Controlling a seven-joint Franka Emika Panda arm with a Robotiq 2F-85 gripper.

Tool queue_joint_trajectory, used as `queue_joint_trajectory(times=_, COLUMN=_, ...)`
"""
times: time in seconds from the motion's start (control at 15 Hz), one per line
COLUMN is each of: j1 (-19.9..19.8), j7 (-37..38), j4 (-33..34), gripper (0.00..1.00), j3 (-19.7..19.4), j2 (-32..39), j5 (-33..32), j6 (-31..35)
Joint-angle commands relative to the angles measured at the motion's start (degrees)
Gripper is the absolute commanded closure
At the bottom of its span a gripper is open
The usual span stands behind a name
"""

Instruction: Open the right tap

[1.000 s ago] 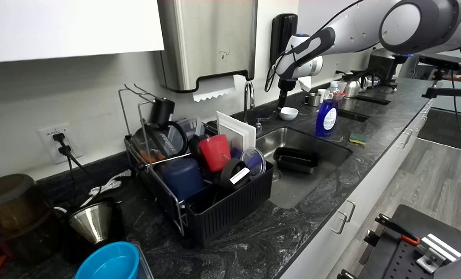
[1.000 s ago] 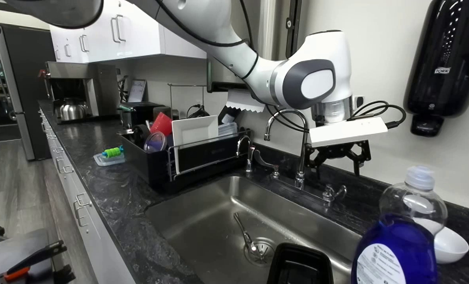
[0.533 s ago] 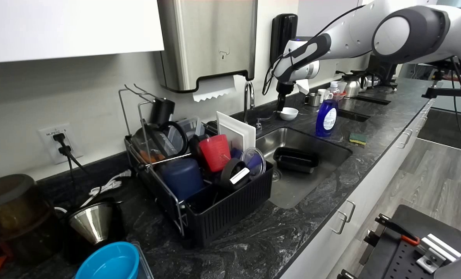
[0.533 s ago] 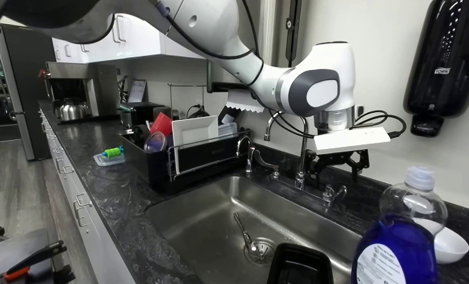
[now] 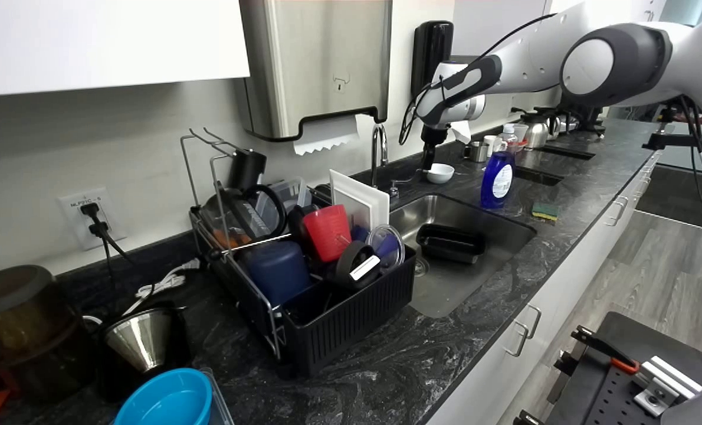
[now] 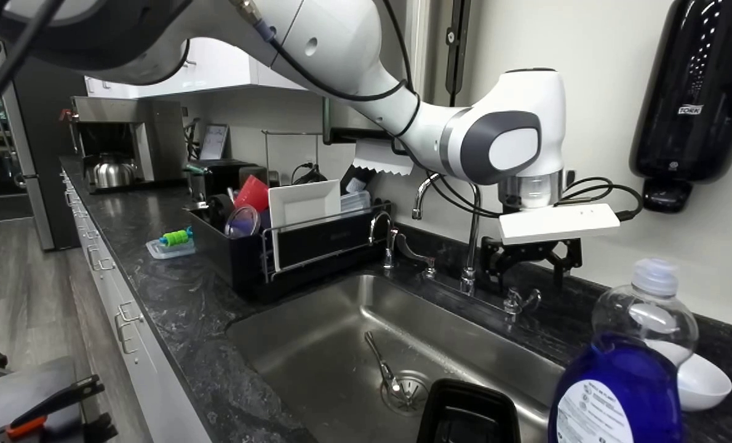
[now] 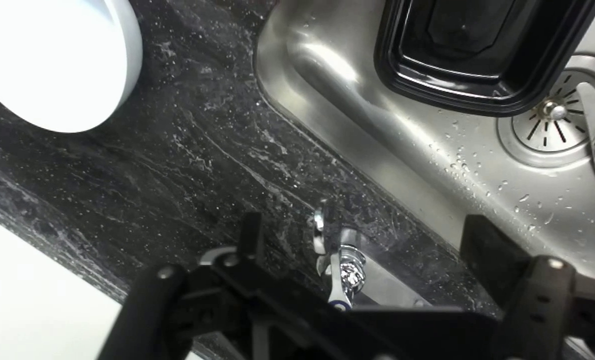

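Veined counter [image 7: 192, 165], curved chrome tap [image 7: 351, 270].

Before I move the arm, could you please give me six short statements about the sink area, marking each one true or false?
1. In the wrist view, the right tap shows between the fingers of the hand. True.
2. The tray lies in the sink. True.
3. The hand is gripping the tray. False: it holds nothing.
4. The bottle is beside the sink. True.
5. The bottle lies on its side. False: it stands upright.
6. The fingers are pressed together. False: a wide gap parts them.
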Motion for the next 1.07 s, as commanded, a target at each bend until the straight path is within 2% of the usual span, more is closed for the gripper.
queue_joint_trajectory(times=0.0, j1=-0.86, j7=-2.56, j4=3.93, gripper=0.0, j3=1.01, j2=2.73, j5=1.22, j6=-2.53)
queue_joint_trajectory(times=0.47, j1=-0.79, j7=-3.52, j4=5.62, gripper=0.0, j3=1.84, j2=4.99, j5=1.45, j6=-3.15)
queue_joint_trajectory(times=1.0, j1=0.03, j7=-2.7, j4=6.08, gripper=0.0, j3=1.81, j2=4.12, j5=1.29, j6=-6.87)
